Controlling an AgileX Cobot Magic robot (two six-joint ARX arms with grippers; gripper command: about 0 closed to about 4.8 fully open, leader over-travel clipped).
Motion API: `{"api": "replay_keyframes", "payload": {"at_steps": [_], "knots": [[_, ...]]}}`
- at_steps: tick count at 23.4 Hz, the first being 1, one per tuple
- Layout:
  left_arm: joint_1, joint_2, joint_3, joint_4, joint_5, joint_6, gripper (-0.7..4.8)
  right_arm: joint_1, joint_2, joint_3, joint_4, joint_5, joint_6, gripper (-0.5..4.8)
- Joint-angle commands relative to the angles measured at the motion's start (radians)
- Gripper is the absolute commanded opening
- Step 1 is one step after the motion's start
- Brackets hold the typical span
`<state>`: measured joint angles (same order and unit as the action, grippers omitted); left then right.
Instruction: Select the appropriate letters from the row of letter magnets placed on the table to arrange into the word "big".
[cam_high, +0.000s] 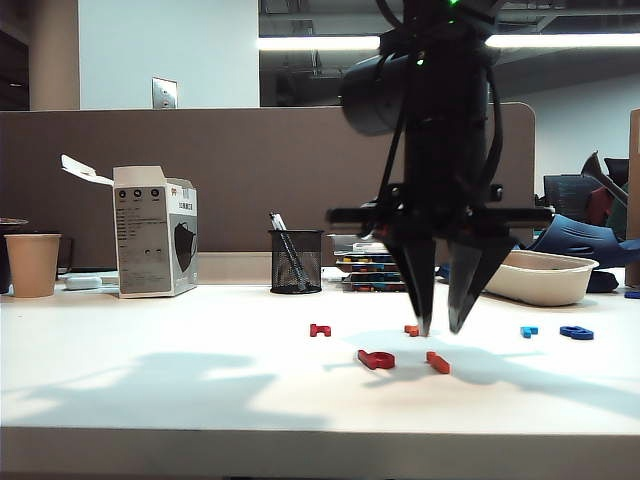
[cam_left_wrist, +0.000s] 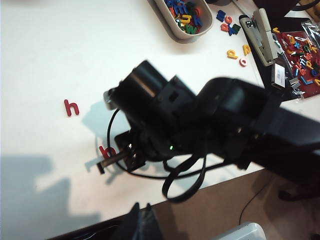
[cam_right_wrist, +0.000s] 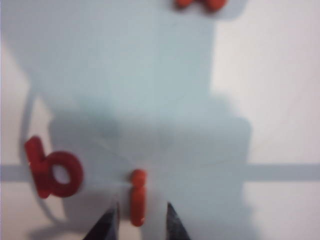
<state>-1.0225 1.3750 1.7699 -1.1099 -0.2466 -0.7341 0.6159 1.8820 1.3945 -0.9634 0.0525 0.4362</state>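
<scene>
My right gripper (cam_high: 441, 328) hangs open over the middle of the table (cam_high: 150, 380), fingertips just above it. In the right wrist view the thin orange bar (cam_right_wrist: 138, 197) lies flat between the fingers (cam_right_wrist: 111, 222), touching neither. The red looped letter (cam_right_wrist: 52, 172) lies beside it. From the exterior camera both lie in front of the row: red looped letter (cam_high: 376, 359), orange bar (cam_high: 437, 362). The dark blue looped letter (cam_high: 576, 332) lies in the row at the right. My left gripper (cam_left_wrist: 142, 206) is shut and empty beyond the table's front edge.
Also in the row are a dark red piece (cam_high: 320, 330), an orange-red piece (cam_high: 411, 330) and a light blue piece (cam_high: 528, 331). Behind stand a mesh pen cup (cam_high: 296, 260), a cardboard box (cam_high: 155, 232), a paper cup (cam_high: 32, 264) and a pale tray (cam_high: 540, 275).
</scene>
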Motion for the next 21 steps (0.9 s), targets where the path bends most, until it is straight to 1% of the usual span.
{"api": "replay_keyframes", "payload": {"at_steps": [1, 6, 8, 9, 10, 15, 18, 19, 21], "knots": [[0.0, -0.003, 0.002, 0.011, -0.003, 0.0, -0.05, -0.039, -0.023, 0.031, -0.008, 0.024, -0.021, 1.17], [0.0, -0.003, 0.002, 0.012, -0.003, 0.0, -0.05, -0.144, -0.054, 0.042, -0.008, 0.024, -0.083, 1.19], [0.0, -0.003, 0.002, 0.011, -0.003, 0.0, -0.05, -0.2, -0.054, 0.042, -0.013, 0.024, -0.116, 1.43], [0.0, -0.003, 0.002, 0.012, -0.003, 0.0, -0.05, -0.226, -0.054, 0.042, -0.012, 0.024, -0.124, 1.67], [0.0, -0.003, 0.002, 0.012, -0.003, 0.0, -0.05, -0.261, -0.054, 0.042, -0.011, 0.024, -0.133, 1.72], [0.0, -0.003, 0.002, 0.012, -0.003, 0.0, -0.05, -0.369, -0.052, 0.042, 0.0, 0.024, -0.211, 1.72], [0.0, -0.003, 0.002, 0.012, -0.003, 0.0, -0.05, -0.408, -0.038, 0.04, 0.017, 0.024, -0.239, 1.79], [0.0, -0.003, 0.002, 0.011, -0.003, 0.0, -0.05, -0.425, -0.026, 0.04, 0.03, 0.016, -0.256, 2.12], [0.0, -0.003, 0.002, 0.012, -0.003, 0.0, -0.05, -0.431, -0.01, 0.04, 0.045, 0.004, -0.272, 2.18]]}}
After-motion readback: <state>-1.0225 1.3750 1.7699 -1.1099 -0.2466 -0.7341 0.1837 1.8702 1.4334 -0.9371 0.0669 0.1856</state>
